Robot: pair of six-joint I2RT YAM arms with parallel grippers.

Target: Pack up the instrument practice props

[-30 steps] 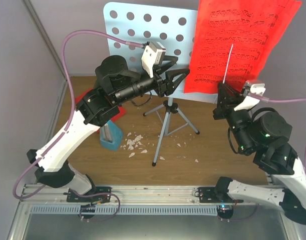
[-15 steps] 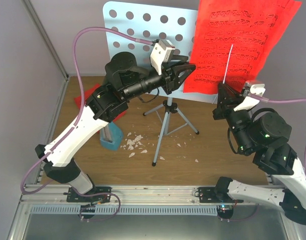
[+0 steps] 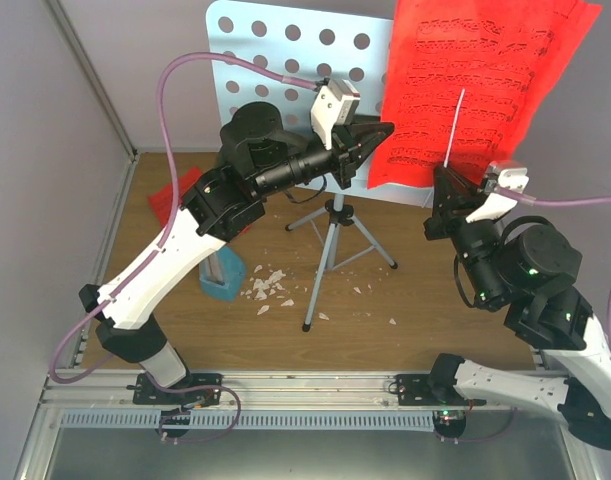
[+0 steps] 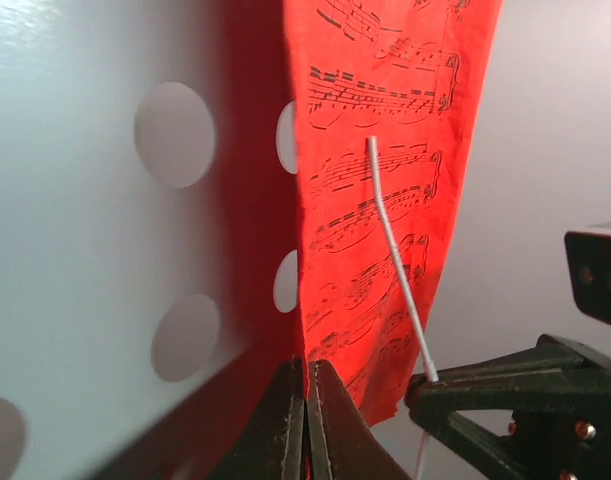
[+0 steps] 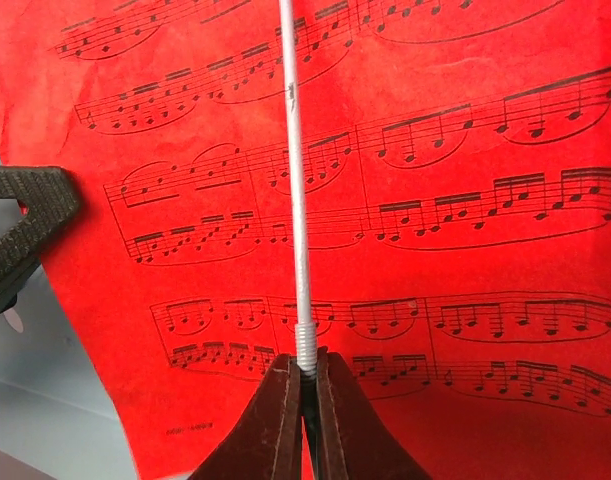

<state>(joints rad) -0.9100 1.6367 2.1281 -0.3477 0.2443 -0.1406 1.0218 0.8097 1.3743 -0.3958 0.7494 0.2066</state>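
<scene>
The left hand (image 3: 383, 132) is pinched shut on the bottom-left edge of the red sheet-music pages (image 3: 485, 70), which rise from it against the music stand (image 3: 242, 45). The right hand (image 3: 443, 172) grips a thin white rod (image 3: 454, 125), upright in front of them.

Bright even light; red-tinted shadow on music stand (image 4: 85, 250).

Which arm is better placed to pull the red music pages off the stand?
Left. The left gripper is shut on the lower edge of the red music pages, so it could pull them. The right gripper holds the thin white rod.
</scene>
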